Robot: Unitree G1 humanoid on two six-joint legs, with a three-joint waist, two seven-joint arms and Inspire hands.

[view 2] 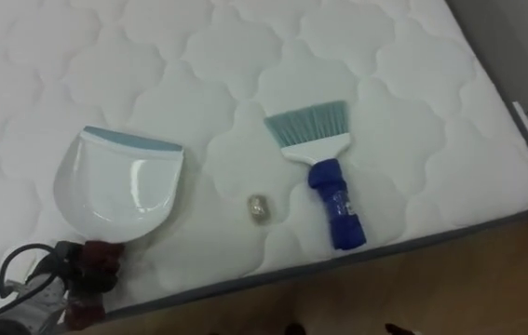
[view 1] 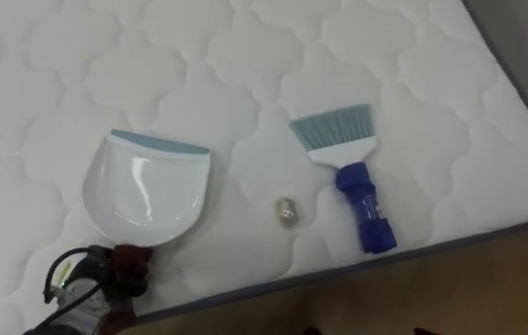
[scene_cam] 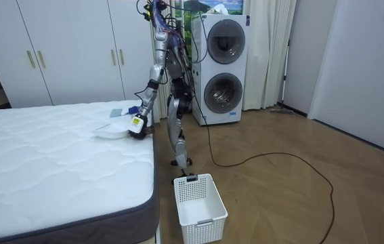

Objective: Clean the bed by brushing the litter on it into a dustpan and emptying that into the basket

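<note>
Left hand point(view 1: 96, 279), at the bed's point(view 1: 245, 56) near edge, is curled round the handle of the dustpan point(view 1: 147, 191), while the small scrap point(view 1: 287, 211) lies just right of the pan, between it and the brush point(view 1: 352, 172), which points bristles-away.

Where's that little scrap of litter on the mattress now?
In the left eye view the litter scrap lies on the mattress near its front edge, between the dustpan on its left and the blue-handled brush on its right, touching neither.
</note>
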